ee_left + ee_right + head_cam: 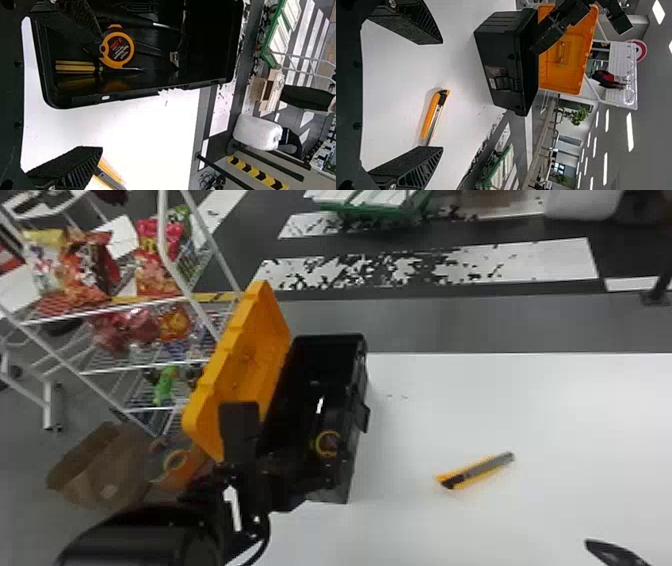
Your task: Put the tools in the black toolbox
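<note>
The black toolbox (356,390) stands on the white table, its orange lid (240,365) swung up on the left. Over the toolbox's near end is my left gripper (280,470); in the left wrist view the left gripper (89,95) is open above a tape measure (118,49), a yellow-handled screwdriver (75,67) and other tools lying inside. A yellow utility knife (475,471) lies on the table right of the toolbox. My right gripper (612,552) is at the head view's lower right; in the right wrist view the right gripper (431,95) is wide open, the knife (433,114) lying beyond its fingers.
A white wire rack (125,365) with snack bags stands left of the toolbox, a cardboard box (100,465) below it. The table's far edge (500,353) runs behind the knife, and a green-framed cart (375,207) stands farther back on the floor.
</note>
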Controlling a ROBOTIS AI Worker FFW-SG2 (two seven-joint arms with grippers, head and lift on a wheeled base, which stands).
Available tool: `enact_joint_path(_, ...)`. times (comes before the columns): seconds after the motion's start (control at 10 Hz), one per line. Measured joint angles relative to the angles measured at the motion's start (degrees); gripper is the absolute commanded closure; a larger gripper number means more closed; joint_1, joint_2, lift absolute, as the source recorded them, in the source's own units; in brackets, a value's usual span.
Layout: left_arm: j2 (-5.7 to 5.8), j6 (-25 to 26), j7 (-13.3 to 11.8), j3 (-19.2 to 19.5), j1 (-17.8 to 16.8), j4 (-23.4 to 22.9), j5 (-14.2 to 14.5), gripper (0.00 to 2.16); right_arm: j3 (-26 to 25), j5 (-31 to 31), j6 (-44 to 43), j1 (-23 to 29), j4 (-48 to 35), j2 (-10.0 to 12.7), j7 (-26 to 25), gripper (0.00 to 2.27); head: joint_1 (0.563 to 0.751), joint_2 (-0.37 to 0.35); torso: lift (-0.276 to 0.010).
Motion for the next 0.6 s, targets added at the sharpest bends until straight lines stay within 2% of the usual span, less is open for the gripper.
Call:
enact_joint_path(0.3, -0.05, -3.12, 0.06, -0.86, 1.49, 0.77, 0.16, 0.03, 0.03, -0.20, -0.66, -0.37, 0.51, 0.18, 0.01, 0.06, 0.695, 0.310, -0.039)
enact_joint_path(0.6, -0.13, -12.18, 0.07, -3.19, 2.56, 4.67, 2.18, 0.03, 0.10, -1.07, -0.73, -0.85, 0.96, 0.51, 0.08, 0.07, 0.695, 0.256, -0.039)
